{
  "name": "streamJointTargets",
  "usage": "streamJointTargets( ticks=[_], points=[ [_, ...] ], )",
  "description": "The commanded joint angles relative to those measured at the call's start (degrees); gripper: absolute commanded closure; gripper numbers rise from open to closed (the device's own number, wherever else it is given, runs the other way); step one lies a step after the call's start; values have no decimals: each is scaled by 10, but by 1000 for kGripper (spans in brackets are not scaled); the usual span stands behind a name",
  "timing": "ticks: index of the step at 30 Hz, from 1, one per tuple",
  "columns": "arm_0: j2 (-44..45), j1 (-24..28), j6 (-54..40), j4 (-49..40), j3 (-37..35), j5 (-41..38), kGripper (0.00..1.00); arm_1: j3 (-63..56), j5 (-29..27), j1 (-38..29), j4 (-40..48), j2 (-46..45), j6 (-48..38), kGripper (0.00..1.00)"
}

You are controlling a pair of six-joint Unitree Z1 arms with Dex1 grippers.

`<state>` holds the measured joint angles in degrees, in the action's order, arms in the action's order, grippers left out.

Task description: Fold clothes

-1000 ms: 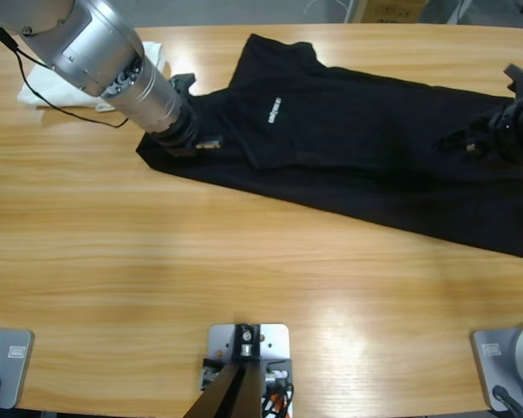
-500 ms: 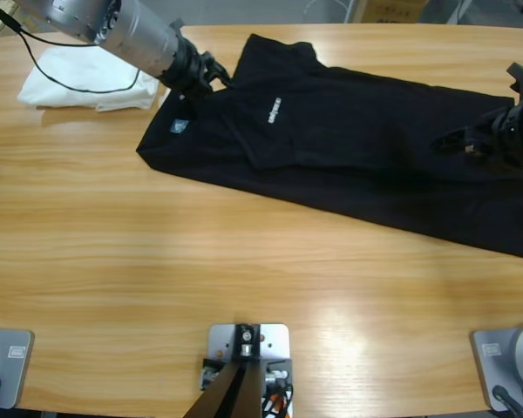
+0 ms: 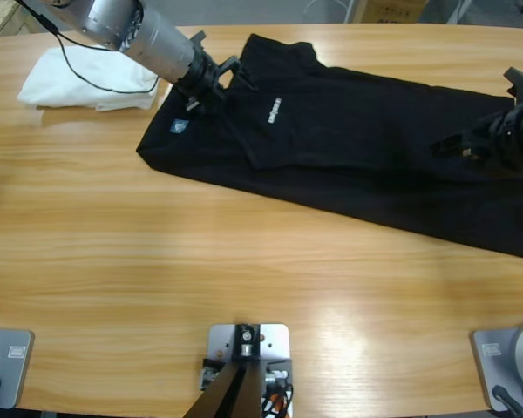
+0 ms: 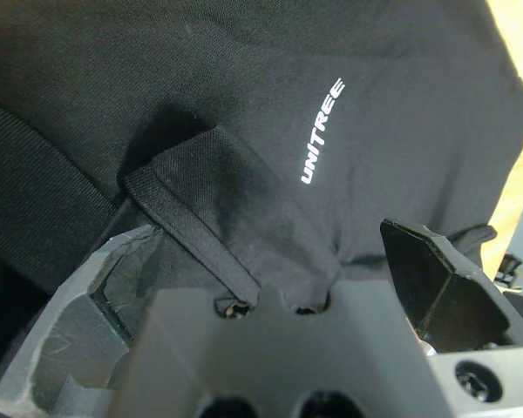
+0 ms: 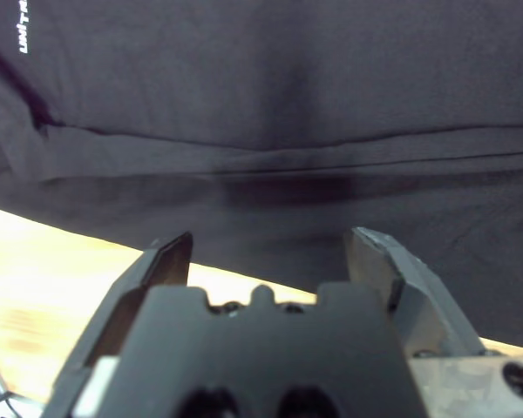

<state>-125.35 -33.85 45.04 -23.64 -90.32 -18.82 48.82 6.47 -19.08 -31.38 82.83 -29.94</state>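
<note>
Left hand point(image 3: 216, 77): jaws spread, a fold of the polo shirt point(image 3: 349, 139) lying between them, at the shirt's collar end. Right hand point(image 3: 471, 139): jaws spread, hovering over the shirt's hem end. Bench point(image 3: 157, 261): long, wooden. Polo shirt: black, spread flat across the bench's far half, white chest lettering point(image 3: 274, 111) upward. White garment point(image 3: 87, 80): folded, just beside the shirt's collar end.
</note>
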Motion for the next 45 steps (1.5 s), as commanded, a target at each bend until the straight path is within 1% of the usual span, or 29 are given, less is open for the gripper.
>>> streamJointTargets(
  ticks=[1, 5, 10, 30, 35, 40, 45],
  points=[
    [-40, 5, -9, 2, -1, -4, 27, -19, -1, -4, 11, 34, 8, 285],
    [-23, 4, -4, -14, 9, 35, 50, -20, -1, -4, 14, 35, 7, 286],
    [-32, 2, -2, -14, 11, 56, 50, -26, -2, -4, 14, 34, 7, 285],
    [-63, -20, -8, -13, -27, 56, 50, -37, 1, 6, 31, 54, 7, 285],
    [-64, -23, -8, -14, -25, 57, 50, -36, 1, 9, 32, 56, 7, 285],
    [-43, -25, -7, -37, -11, 100, 50, -36, 4, 12, 32, 57, 7, 286],
    [-47, -28, -6, -39, -9, 107, 50, -42, 4, 12, 33, 60, 8, 286]
  ],
)
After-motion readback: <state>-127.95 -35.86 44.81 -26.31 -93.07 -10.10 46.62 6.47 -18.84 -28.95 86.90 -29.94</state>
